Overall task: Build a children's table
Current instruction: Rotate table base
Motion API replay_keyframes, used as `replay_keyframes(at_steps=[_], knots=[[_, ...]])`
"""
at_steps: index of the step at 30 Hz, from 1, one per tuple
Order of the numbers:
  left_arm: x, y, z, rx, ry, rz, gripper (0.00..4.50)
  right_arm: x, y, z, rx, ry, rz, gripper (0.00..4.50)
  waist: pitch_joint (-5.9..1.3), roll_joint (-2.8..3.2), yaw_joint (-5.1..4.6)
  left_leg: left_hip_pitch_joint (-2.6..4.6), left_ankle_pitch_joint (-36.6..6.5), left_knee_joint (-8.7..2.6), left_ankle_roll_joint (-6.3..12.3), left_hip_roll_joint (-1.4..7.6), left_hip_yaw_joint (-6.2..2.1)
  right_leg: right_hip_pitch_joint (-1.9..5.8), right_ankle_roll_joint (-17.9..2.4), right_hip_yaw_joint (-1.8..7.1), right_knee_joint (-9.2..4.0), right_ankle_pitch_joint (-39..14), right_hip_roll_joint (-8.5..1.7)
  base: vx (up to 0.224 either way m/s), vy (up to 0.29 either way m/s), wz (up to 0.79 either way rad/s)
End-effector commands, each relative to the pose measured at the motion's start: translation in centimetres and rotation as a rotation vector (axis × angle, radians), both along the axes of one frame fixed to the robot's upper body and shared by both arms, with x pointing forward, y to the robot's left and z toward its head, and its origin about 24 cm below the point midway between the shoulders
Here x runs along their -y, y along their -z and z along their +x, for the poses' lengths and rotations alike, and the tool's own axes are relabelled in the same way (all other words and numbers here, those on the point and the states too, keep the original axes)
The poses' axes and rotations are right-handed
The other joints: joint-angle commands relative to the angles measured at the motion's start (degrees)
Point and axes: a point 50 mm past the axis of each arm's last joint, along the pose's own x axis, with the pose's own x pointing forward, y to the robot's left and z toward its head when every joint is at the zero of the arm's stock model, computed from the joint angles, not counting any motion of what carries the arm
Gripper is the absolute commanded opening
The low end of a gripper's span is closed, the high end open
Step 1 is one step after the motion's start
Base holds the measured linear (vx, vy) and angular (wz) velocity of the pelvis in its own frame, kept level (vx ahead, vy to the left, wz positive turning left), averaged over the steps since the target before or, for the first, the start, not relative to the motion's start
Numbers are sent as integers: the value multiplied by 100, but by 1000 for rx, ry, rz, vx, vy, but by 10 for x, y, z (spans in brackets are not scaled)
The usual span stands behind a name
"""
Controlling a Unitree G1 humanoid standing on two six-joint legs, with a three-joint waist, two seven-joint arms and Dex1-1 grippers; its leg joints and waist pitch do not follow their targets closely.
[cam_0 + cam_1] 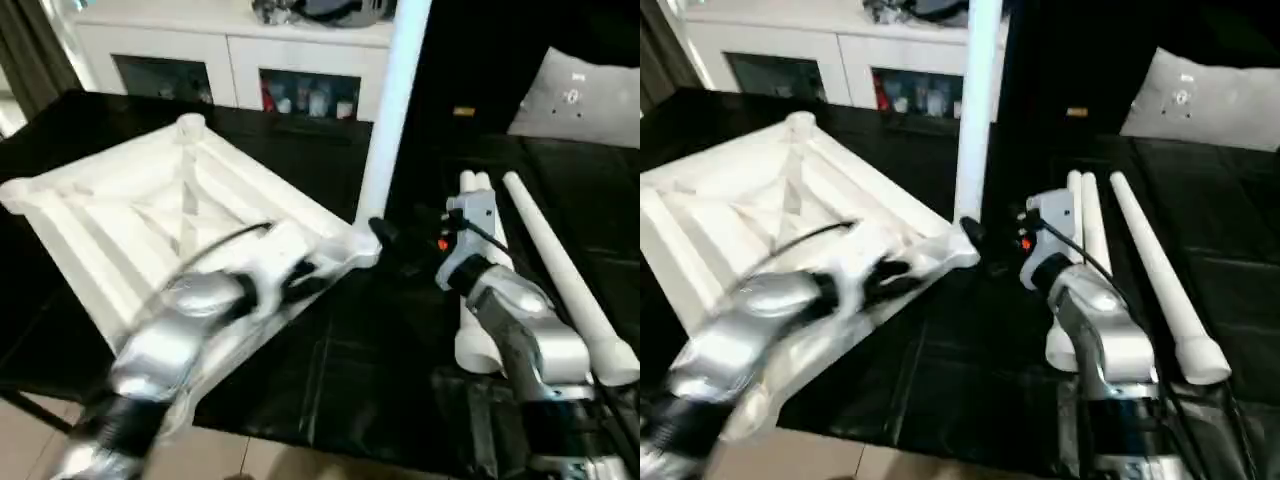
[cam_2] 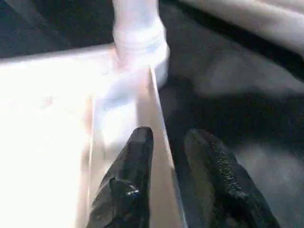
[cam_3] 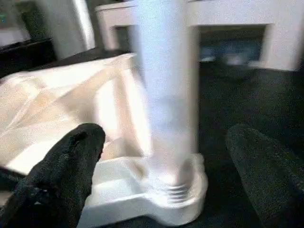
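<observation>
Left eye view, table top: the white table top point(image 1: 150, 215) lies upside down, ribbed underside up, on a black work surface point(image 1: 330, 360), over its left part.
Standing leg: one white leg point(image 1: 390, 110) stands upright in the corner socket point(image 3: 178, 194) of the top nearest the right gripper.
Loose legs: three legs point(image 1: 560, 270) lie flat on the black surface to the right; two lie side by side touching, the third lies just beside them, angled slightly away.
Left gripper: the left gripper point(image 2: 166, 156) sits at the edge rim point(image 2: 159, 142) of the top, near the standing leg's base. Its two black fingers stand a little apart, one on each side of the thin rim; whether they press on it cannot be told.
Right gripper: the right gripper point(image 3: 161, 166) is spread wide, one finger on each side of the standing leg's base, neither touching it.
Background: white cabinets point(image 1: 240, 60) with glass doors stand behind the work surface; a grey-white panel point(image 1: 585, 95) leans at upper right.
</observation>
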Motion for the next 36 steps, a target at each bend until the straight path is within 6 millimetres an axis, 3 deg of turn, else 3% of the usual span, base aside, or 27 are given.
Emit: replay_keyframes(at_steps=[1, 3, 8, 12, 14, 19, 21, 22, 26, 27, 30, 32, 36], knots=[[-8, -13, -6, 14, 20, 5, 169, -6, -2, -6, -11, -89, -3, 450, -312, 5, -12, 8, -841, -413, 140, 124, 5, 336, -970, 227, -412, -1391, -334, 0, 0, 0], [-20, -19, -14, -4, 24, 29, 174, -12, -1, -10, -43, -181, -11, 450, -290, -36, -16, 5, -794, -417, 153, 128, 15, 321, -941, 241, -434, -1393, -332, 0, 0, 0], [-32, -25, -25, -38, 45, 70, 218, -26, 3, -14, -71, -333, -45, 450, -270, -34, -7, 7, -860, -431, 125, 121, 13, 288, -883, 251, -440, -1583, -340, 0, 0, 0], [-32, -27, -29, -61, 49, 72, 252, -32, 2, 5, -16, -280, -88, 450, -279, -46, -37, -1, -795, -428, 7, 116, 9, 288, -993, 249, -410, -1484, -353, 0, 0, 0], [-31, -28, -34, -88, 77, 73, 262, -30, -1, 22, 7, -186, -96, 450, -288, -64, -34, 8, -682, -412, 15, 111, 19, 291, -1027, 259, -386, -1304, -352, 0, 0, 0], [-30, -28, -35, -92, 86, 75, 296, -24, -5, 37, 32, -97, -86, 450, -308, -52, -55, 9, -471, -385, 31, 98, 39, 315, -1181, 251, -329, -760, -318, 0, 0, 0], [-29, -28, -35, -91, 88, 74, 306, -11, -7, 48, 52, -10, -81, 450, -331, -81, -28, 15, -449, -380, 44, 108, 43, 323, -1211, 242, -315, -706, -337, 0, 0, 0], [-28, -29, -35, -90, 89, 73, 328, -2, -8, 54, 59, 50, -74, 450, -331, -68, -21, 15, -435, -377, 35, 98, 47, 326, -1232, 244, -315, -710, -329, 0, 0, 0], [-26, -30, -36, -88, 92, 75, 343, 29, -7, 69, 62, 259, -82, 450, -333, -64, 37, 46, -577, -366, -58, 96, 68, 309, -1186, 245, -317, -855, -317, 0, 0, 0], [-26, -30, -36, -88, 92, 75, 368, 29, -7, 69, 62, 259, -82, 450, -335, -74, 34, 21, -547, -364, -77, 86, 63, 331, -1154, 238, -306, -782, -310, 0, 0, 0], [-28, -31, -35, -82, 88, 82, 379, 31, -8, 66, 82, 233, -93, 450, -364, -92, -1, -26, -403, -344, -3, 66, 55, 379, -1135, 233, -285, -516, -308, 0, 0, 0], [-31, -33, -34, -71, 84, 100, 399, 21, -7, 58, 100, 152, -84, 450, -372, -95, -19, -61, -394, -340, 50, 65, 43, 415, -1093, 229, -298, -656, -323, 0, 0, 0], [-34, -36, -32, -45, 98, 122, 417, 12, -3, 49, 103, 90, -93, 450, -363, -91, -54, -46, -421, -338, 93, 89, 48, 381, -1097, 231, -327, -859, -322, 0, 0, 0]])
